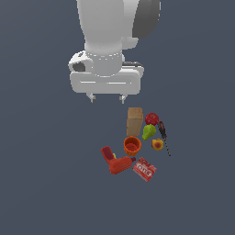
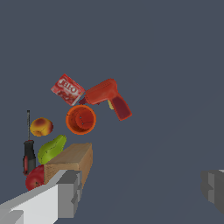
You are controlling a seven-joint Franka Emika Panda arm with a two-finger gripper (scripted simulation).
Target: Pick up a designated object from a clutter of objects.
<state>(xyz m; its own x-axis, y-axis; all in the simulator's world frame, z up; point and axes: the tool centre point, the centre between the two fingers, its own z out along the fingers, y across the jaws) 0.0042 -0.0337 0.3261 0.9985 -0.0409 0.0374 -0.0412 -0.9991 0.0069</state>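
Note:
The designated object, a slim screwdriver [image 1: 164, 136] [image 2: 29, 148] with a black-and-red handle and thin black shaft, lies at the exterior view's right edge of the clutter, beside the red apple [image 1: 152, 119], green pear [image 1: 148, 132] and peach [image 1: 157, 144]. My gripper [image 1: 107, 97] [image 2: 142, 192] hangs open above the surface, off to the exterior view's left of the tan box [image 1: 134, 120] and well apart from the screwdriver. Nothing sits between its fingers [image 2: 69, 192].
The clutter also holds an orange cup [image 1: 131, 145] [image 2: 81, 119], a red drill [image 1: 116, 161] [image 2: 106, 96] and a red printed box [image 1: 144, 169] [image 2: 67, 89]. In the wrist view the tan box [image 2: 72, 160] lies close to one finger.

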